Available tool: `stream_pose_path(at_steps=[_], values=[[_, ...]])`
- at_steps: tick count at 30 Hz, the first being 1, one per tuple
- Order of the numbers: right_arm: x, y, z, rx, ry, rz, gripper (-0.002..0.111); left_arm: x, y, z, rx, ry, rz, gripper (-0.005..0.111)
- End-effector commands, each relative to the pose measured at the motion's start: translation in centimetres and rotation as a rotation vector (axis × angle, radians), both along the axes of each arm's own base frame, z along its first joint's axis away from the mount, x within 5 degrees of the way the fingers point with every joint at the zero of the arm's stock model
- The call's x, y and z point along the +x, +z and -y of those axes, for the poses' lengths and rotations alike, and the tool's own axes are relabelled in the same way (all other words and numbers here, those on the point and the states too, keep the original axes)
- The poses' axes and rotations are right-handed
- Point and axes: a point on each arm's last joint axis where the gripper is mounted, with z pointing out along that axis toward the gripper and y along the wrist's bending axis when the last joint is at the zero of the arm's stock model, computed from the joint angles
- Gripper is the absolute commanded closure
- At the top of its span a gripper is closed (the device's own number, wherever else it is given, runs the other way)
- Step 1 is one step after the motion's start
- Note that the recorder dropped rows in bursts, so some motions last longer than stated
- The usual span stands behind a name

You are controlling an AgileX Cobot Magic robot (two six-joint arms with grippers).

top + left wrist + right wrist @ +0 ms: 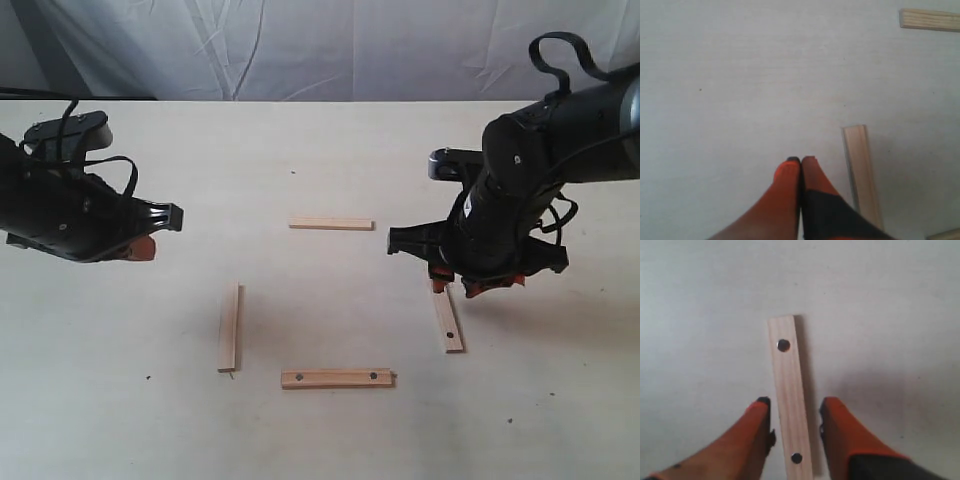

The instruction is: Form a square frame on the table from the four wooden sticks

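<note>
Table (120, 420) centre carries a loose, unjoined square. The back stick (331, 224) and front stick (337, 378) run parallel to the edge under the cloth (300, 50). The left stick (229, 326) and right stick (448, 320) point roughly toward that edge, the right one slightly skewed. None of them touch. Your right gripper (792, 407) is open, its fingers (757, 435) straddling the right stick's back end with narrow gaps, gripping nothing. Your left gripper (801, 161) is closed on nothing, tips pressed together, hovering between the left edge and the left stick. Your right arm bends steeply down over its stick. Your left arm lies low, aimed at the middle.
</note>
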Motion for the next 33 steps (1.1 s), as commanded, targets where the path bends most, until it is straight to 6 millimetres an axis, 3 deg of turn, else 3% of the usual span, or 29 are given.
stream_pose_path(at_steps=[1,6,12,14,16,22,28,33], values=[[0.1,-0.8,0.0,-0.029,0.057,-0.017,0.058,0.0,0.0,0.5,-0.027,0.005,-0.003,0.103],[0.2,-2.4,-0.3,-0.027,0.069,-0.051,0.067,-0.3,0.0,2.1,-0.011,-0.063,0.01,0.087],[0.1,-3.6,-0.3,-0.038,0.07,-0.093,0.095,-0.2,0.1,2.2,-0.007,-0.065,0.026,0.071],[0.0,-3.6,-0.4,-0.031,0.075,-0.1,0.099,-0.2,0.1,2.2,-0.007,-0.065,0.026,0.07],[0.1,-3.6,-0.4,-0.03,0.075,-0.097,0.094,-0.2,0.1,2.2,-0.007,-0.065,0.028,0.07],[0.1,-3.3,-0.3,-0.032,0.083,-0.084,0.062,-0.2,0.1,2.2,-0.007,-0.065,0.028,0.07],[0.0,-1.2,-0.4,0.0,0.077,-0.033,0.059,-0.2,0.1,2.2,-0.006,-0.064,0.03,0.07],[0.0,-1.3,-0.4,0.005,0.081,-0.029,0.059,-0.2,0.1,2.2,-0.009,-0.061,0.031,0.07]])
